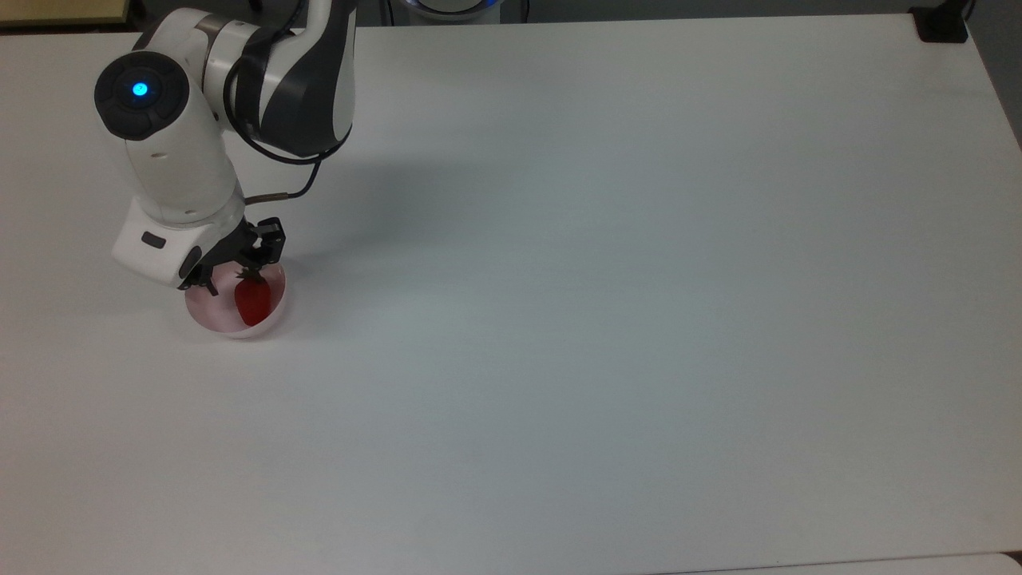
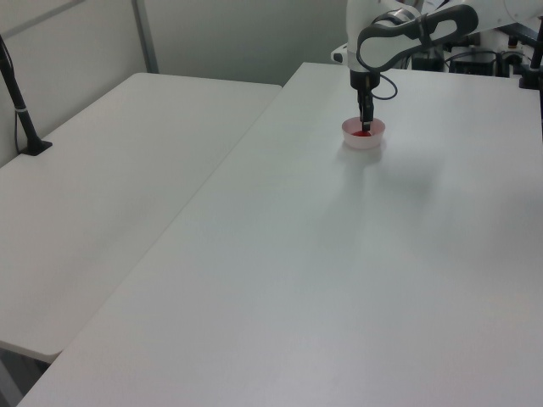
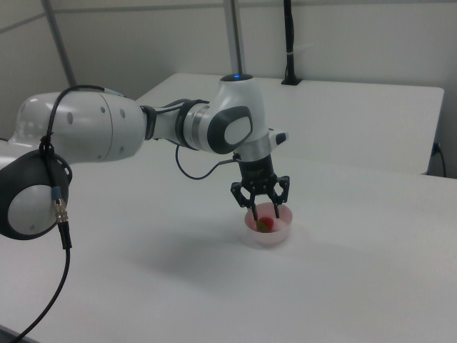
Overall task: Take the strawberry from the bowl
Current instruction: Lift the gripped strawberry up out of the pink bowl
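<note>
The red strawberry (image 1: 252, 302) lies on its side with its green stem toward the top view's top edge, just inside the pale pink bowl (image 1: 214, 319) near the top view's left edge of the white table. My gripper (image 1: 239, 278) points straight down over the bowl. In the right view the gripper (image 3: 264, 214) has its two black fingers apart over the strawberry (image 3: 265, 224) at about rim height of the bowl (image 3: 277, 236). In the left view the gripper (image 2: 366, 129) reaches into the bowl (image 2: 363, 142), where a spot of red shows.
The white table (image 1: 599, 319) stretches wide and bare to the top view's right. A black mount (image 1: 942, 24) sits at its far right corner. A second white table (image 2: 102, 170) with a black post (image 2: 21, 102) adjoins on the left view's left.
</note>
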{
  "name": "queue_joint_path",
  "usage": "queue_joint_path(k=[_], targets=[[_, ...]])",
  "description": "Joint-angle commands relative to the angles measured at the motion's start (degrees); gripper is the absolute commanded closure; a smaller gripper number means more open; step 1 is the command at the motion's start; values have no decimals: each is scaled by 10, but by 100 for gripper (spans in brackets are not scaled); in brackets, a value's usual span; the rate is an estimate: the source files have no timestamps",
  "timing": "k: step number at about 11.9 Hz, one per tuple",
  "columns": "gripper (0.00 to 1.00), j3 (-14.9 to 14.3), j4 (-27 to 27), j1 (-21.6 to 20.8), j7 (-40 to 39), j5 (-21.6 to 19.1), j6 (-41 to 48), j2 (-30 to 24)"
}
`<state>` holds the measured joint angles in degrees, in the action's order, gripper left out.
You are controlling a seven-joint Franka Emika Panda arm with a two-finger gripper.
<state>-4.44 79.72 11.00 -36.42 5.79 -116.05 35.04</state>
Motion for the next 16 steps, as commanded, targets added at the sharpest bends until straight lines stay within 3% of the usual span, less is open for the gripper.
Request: queue_joint_path(k=[1, 5, 11, 16], targets=[[30, 3, 13, 2, 14, -5, 8, -10], [32, 4, 14, 14, 117, -25, 4, -5], [36, 3, 16, 25, 322, -115, -24, 4], [36, 3, 29, 26, 390, -112, -70, 12]])
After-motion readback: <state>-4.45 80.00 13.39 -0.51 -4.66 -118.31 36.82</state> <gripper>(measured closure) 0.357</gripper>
